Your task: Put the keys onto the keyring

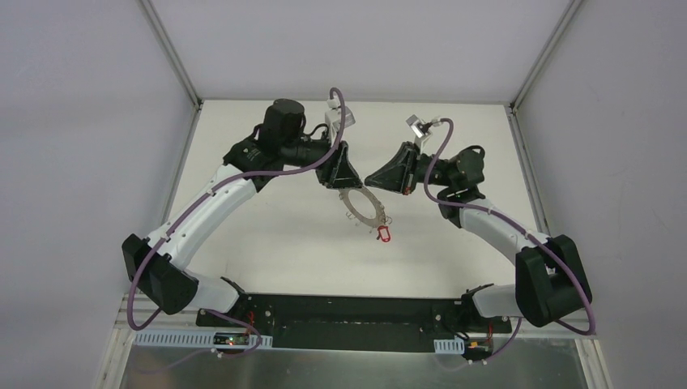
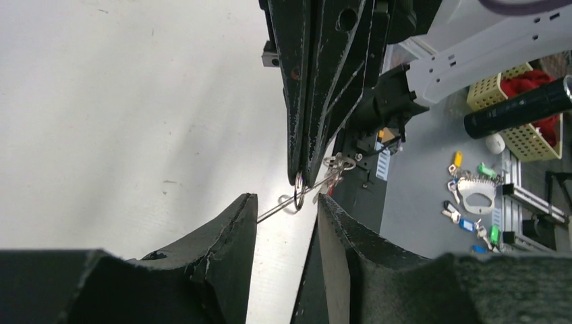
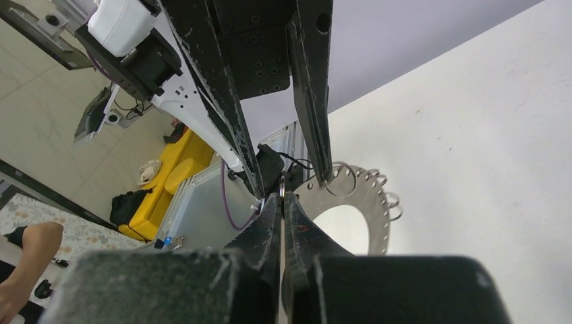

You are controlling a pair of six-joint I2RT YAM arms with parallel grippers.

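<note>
The keyring (image 1: 348, 201), a wide flat grey metal ring rimmed with wire loops, sits mid-table between both grippers. My right gripper (image 1: 370, 181) is shut on one of its small wire loops (image 3: 282, 192), as the right wrist view (image 3: 282, 198) shows, with the plate (image 3: 361, 192) just beyond. My left gripper (image 1: 343, 185) is open, its fingers (image 3: 317, 115) straddling the ring's far edge. In the left wrist view (image 2: 287, 202) the ring is an edge-on line (image 2: 276, 209). A red-headed key (image 1: 384, 234) lies at the ring's near edge. Small silver keys (image 2: 340, 163) hang there. A black-headed key shows off the table.
White table with grey walls left, right and behind. The arm bases sit on a black rail (image 1: 348, 312) at the near edge. Off the table the left wrist view shows a spare key bunch (image 2: 472, 196), a black flashlight (image 2: 519, 106) and a yellow basket (image 2: 523, 138).
</note>
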